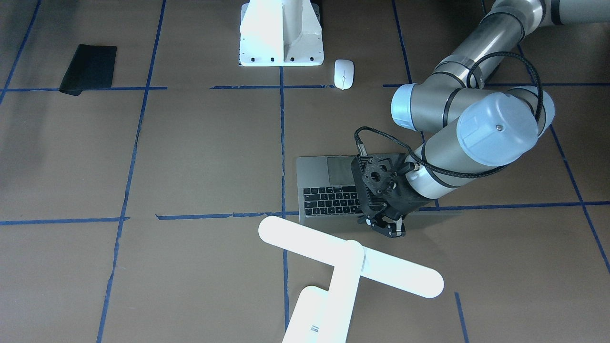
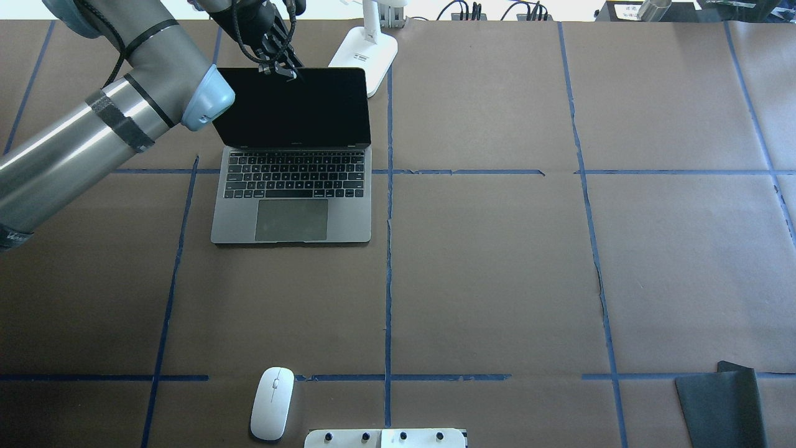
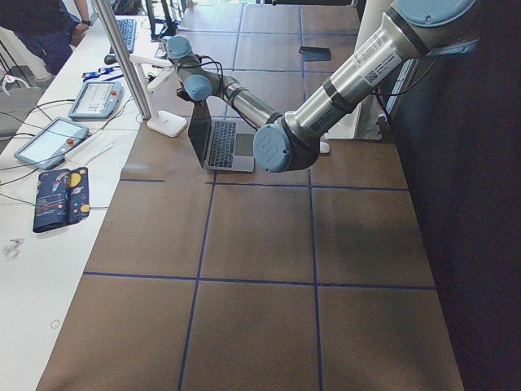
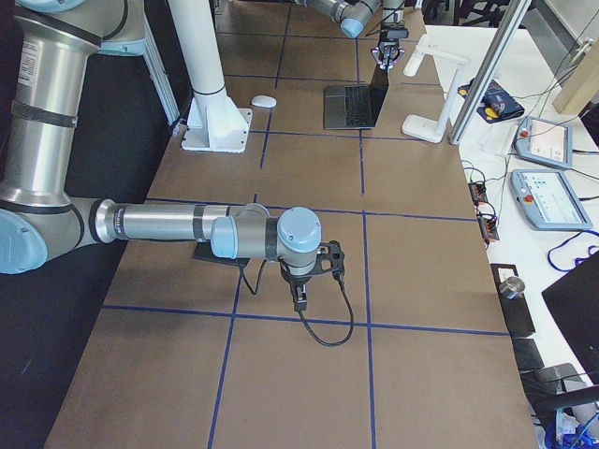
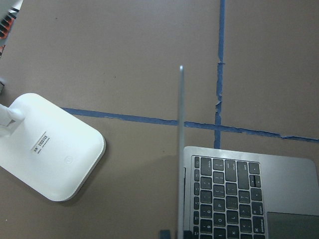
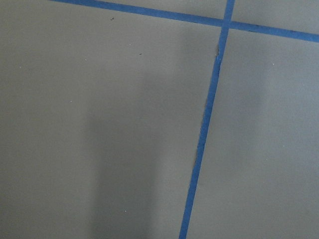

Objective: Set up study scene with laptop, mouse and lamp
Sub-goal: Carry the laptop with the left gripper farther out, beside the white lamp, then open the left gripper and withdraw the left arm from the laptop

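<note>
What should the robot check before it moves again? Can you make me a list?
1. Is the laptop open with its screen upright? ok.
2. Does the left gripper, which straddles the screen's top edge, grip it? cannot tell.
3. Does the lamp stand beside the laptop? ok.
4. Is the mouse beside the laptop? not ok, it lies far off by the white pedestal.
5. Is the right gripper away from all three? ok.

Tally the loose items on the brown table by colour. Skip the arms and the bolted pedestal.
White: 2, the mouse and the lamp
Dark grey: 1, the laptop
Black: 1, the mat
Total: 4
</note>
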Tool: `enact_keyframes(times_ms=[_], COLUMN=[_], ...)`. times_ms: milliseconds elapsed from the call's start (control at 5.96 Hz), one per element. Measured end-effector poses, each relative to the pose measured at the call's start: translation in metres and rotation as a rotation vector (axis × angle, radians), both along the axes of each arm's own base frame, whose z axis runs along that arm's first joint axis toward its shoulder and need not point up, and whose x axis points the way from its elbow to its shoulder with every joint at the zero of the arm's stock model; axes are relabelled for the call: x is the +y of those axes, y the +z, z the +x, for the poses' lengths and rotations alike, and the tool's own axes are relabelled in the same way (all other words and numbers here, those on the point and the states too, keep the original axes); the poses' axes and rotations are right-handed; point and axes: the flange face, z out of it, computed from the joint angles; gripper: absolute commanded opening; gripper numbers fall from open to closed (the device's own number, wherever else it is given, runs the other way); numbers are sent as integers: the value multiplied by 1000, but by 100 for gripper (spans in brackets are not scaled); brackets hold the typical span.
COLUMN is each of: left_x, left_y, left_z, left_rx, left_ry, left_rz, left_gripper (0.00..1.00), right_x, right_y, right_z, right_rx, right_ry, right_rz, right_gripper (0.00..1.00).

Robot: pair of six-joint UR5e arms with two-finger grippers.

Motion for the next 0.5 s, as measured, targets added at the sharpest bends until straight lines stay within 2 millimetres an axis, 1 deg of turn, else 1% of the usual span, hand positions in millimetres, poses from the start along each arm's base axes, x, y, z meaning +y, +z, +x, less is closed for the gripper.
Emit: enact_keyframes(times_ms=[168,336,503], left_x=[0,3,11], left_y=[-2,-7,-10], left_z=[-2,-9,-25], left_rx=[3,12,29], left_ry=[-8,-23,-43], left_rz=[-7,-18,-37], left_gripper=[84,84,88], right_x=[0,0,0], right_y=[0,0,0], right_z=[0,0,0], right_rx=[-2,-5,-6], right_ry=[0,1,1], right_rz=[-1,-1,-1], right_gripper=[100,100,100])
